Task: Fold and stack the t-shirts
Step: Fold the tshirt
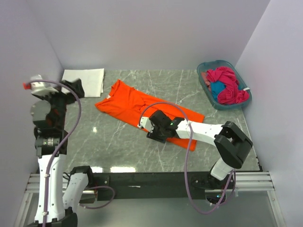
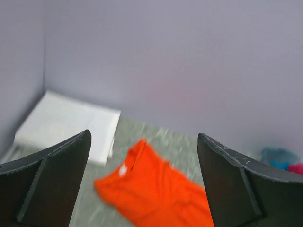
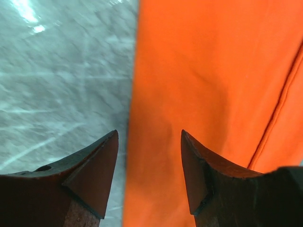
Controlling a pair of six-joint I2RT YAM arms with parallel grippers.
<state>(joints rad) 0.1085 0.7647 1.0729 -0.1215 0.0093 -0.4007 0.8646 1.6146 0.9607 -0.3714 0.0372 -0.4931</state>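
A bright orange t-shirt point(image 1: 132, 106) lies spread on the marble table, collar to the far left; it also shows in the left wrist view point(image 2: 156, 189) and fills the right wrist view point(image 3: 213, 94). A folded white t-shirt point(image 1: 84, 79) lies at the far left corner, also in the left wrist view point(image 2: 66, 123). Magenta and blue shirts point(image 1: 227, 85) are heaped in the teal basket point(image 1: 208, 90). My right gripper point(image 3: 149, 142) is open, low over the orange shirt's near edge, straddling it. My left gripper point(image 2: 142, 156) is open and empty, raised at the left, facing the shirts.
The grey walls enclose the table on three sides. The teal basket stands at the far right corner. The right arm point(image 1: 208, 130) lies across the shirt's right end. Bare marble point(image 1: 109, 142) lies in front of the orange shirt.
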